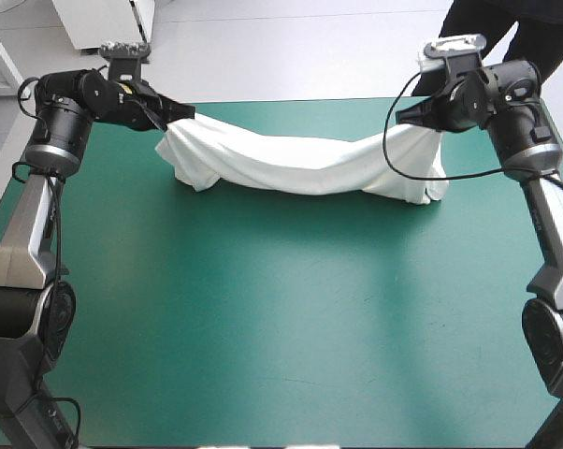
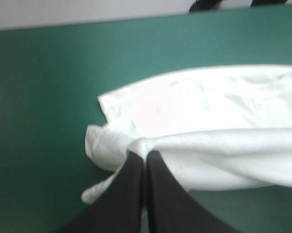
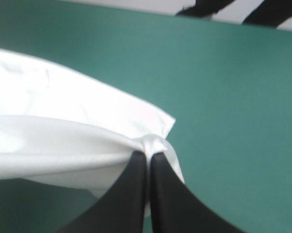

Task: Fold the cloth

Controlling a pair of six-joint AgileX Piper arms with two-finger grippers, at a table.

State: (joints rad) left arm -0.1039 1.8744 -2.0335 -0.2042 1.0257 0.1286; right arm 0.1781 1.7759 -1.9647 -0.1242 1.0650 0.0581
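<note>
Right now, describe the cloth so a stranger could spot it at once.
On the teal-green table, near its far edge, a white T-shirt sags between two arms. It is the only white thing there, its ends pinched in the left claw and right claw.

The right gripper has its two black fingers all but closed, the tips meeting in a pointed arch. A bunched corner of the white T-shirt is pinched between them. From that pinch the fabric pulls off to one side of the gripper in a thick gathered band, with a flatter layer spread beyond it over the teal-green cover. The cover runs on ahead to the table's far edge.
</note>
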